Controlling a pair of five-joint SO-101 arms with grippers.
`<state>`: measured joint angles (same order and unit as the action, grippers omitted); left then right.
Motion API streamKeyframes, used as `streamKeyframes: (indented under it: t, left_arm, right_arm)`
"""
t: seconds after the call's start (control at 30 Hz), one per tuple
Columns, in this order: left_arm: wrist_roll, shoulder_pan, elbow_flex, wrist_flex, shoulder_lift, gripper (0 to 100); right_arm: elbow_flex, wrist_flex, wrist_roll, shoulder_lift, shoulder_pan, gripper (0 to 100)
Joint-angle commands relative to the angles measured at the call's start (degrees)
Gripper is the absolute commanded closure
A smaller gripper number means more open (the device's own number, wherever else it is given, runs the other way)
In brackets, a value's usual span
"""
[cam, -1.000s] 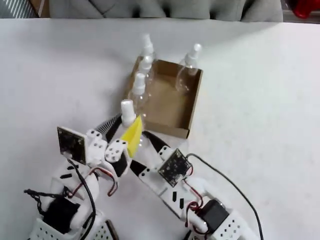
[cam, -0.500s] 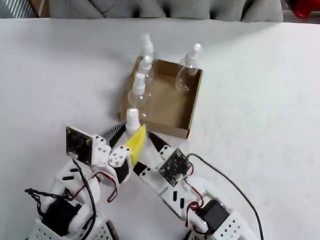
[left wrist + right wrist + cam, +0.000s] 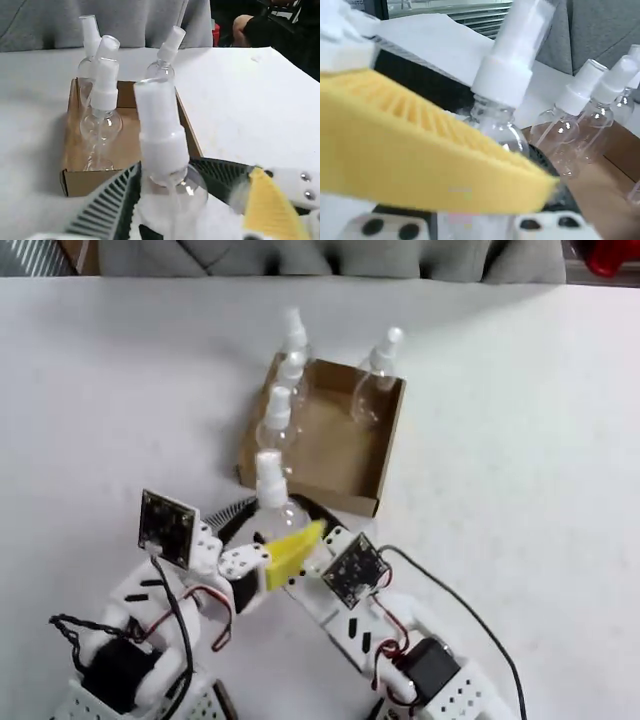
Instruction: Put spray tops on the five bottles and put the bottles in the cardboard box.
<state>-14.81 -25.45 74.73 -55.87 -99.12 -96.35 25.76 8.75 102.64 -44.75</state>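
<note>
Left gripper [image 3: 285,517] swung its yellow finger [image 3: 295,550] off the fifth bottle [image 3: 272,502] over the last second, so that claw's let go now, grey finger [image 3: 107,205] just resting against its side. Bottle's capped and upright on the table [image 3: 520,440], just outside the near wall of the cardboard box [image 3: 395,440]. Right gripper [image 3: 312,515] is tight beside it, can't tell its grip. Other four bottles [image 3: 277,420] sit inside the box.

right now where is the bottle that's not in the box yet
In the high view the bottle is just outside the cardboard box, by the left end of the wall facing the robot.
</note>
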Motion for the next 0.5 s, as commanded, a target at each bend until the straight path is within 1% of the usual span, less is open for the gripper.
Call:
streamKeyframes:
  t: [0.0, 0.3, 0.47]
  left_arm:
    - [-0.53, -0.4, -0.7, 0.0, 0.13, 62]
    - [-0.62, -0.4, -2.64, -0.88, 0.13, 62]
    - [-0.53, -0.4, -9.85, -8.09, 0.13, 62]
  right_arm:
    - [-0.18, -1.45, 0.09, 0.75, 0.84, 98.2]
    - [-0.35, -1.54, 0.09, 0.75, 0.92, 98.2]
    - [-0.35, -1.54, 0.09, 0.75, 1.01, 98.2]
